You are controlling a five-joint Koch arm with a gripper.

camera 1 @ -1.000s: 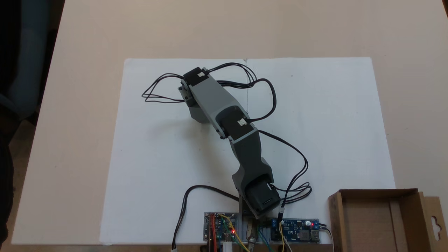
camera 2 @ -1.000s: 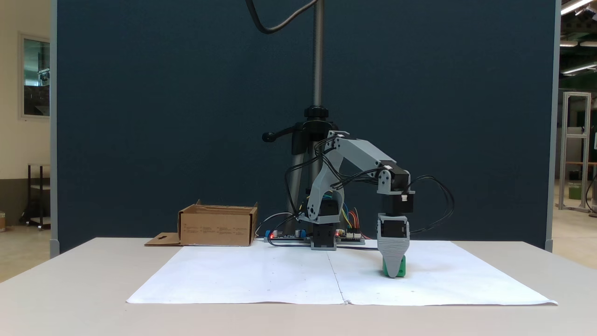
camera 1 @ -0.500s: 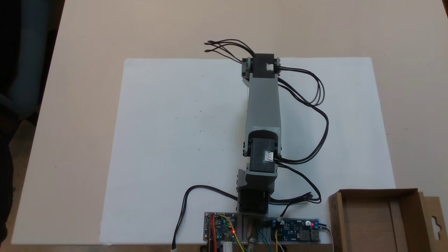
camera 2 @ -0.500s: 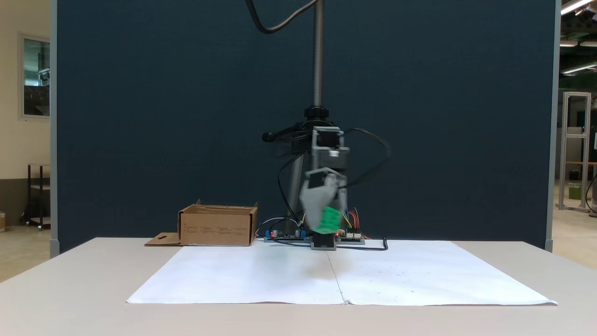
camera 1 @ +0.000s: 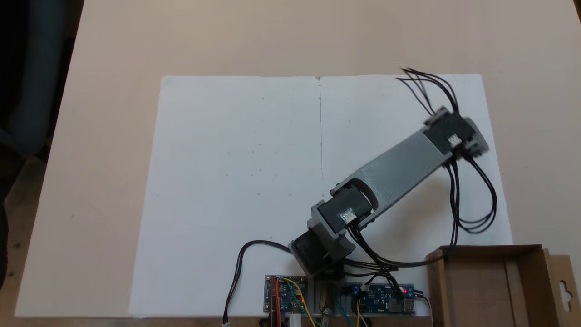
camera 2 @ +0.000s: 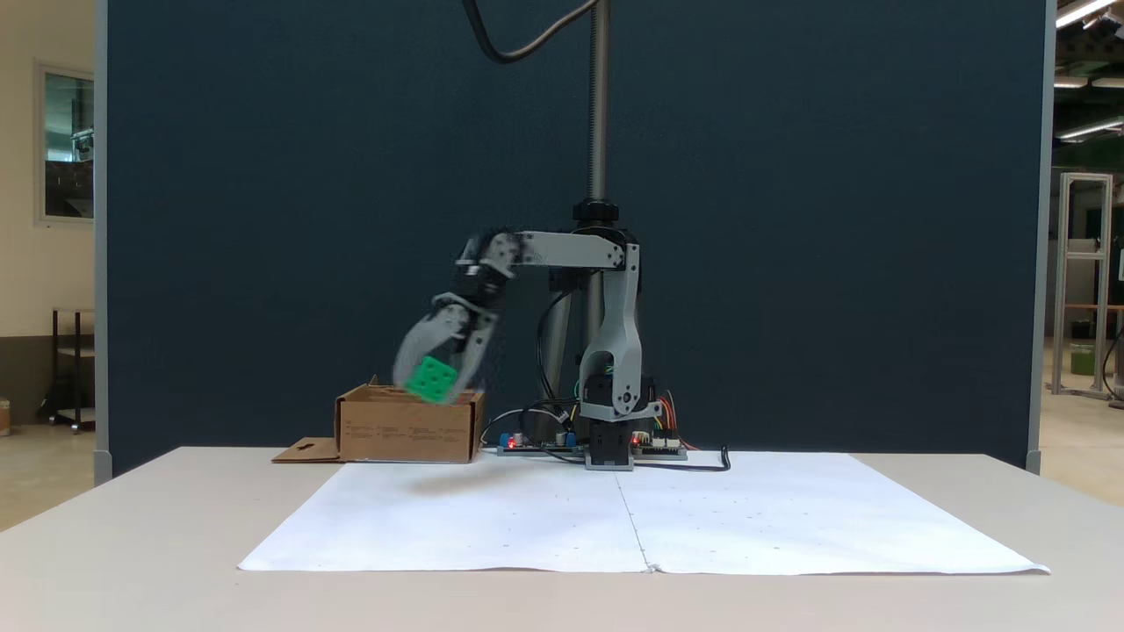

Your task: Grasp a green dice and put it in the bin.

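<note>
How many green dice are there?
1. The green dice is up in the air, held in the gripper, at about the height of the top of the bin. The arm could be hiding others from the camera above.

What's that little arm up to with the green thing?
A small tabletop robot arm is carrying the green dice toward the bin, a low cardboard box at the edge of the table. In a fixed view from the side, the gripper is shut on the dice and holds it in the air, level with the box's top edge, though the picture is blurred there. From above, the arm reaches out over the white paper, and the box looks empty in the part shown.
</note>
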